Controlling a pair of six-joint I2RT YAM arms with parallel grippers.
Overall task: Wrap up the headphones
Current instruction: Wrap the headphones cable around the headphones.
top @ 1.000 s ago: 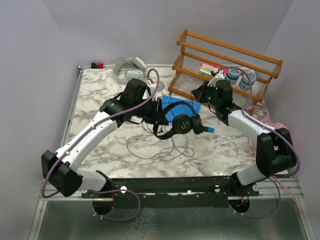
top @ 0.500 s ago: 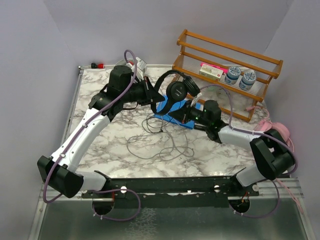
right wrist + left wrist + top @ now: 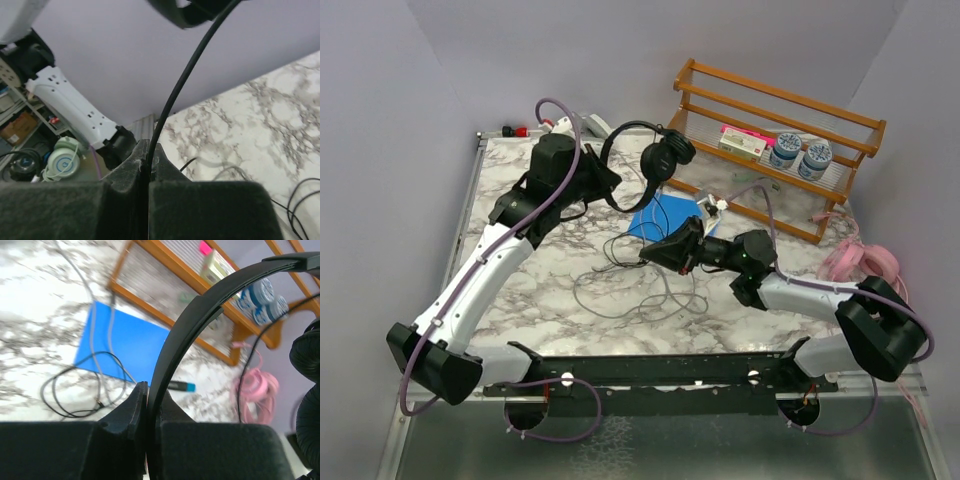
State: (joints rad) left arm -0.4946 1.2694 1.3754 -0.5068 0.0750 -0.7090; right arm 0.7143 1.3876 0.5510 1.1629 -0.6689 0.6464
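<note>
Top external view: the black on-ear headphones (image 3: 665, 157) are being held aloft over the counter (image 3: 550, 310), toward 12 o'clock, with the left claw (image 3: 607, 181) pinching the headband (image 3: 625, 127). The right claw (image 3: 646, 256), at about 5 o'clock of them, is being pressed together on their thin cable (image 3: 185, 75), which is running up taut toward the pair in the right wrist view. The rest of it is lying in loose loops on the marbled surface at 6 o'clock.

The winding step is judged to be just beginning. Next, the cable is probably to be led round the band or cups under light tension, with the slack being fed in without snagging.

The headband is showing as a smooth, rigid black arc, the ear cups (image 3: 306, 352) as round and padded, the cable as thin and limp. The pink headphones (image 3: 860, 262) are lying at the 3 o'clock edge.
</note>
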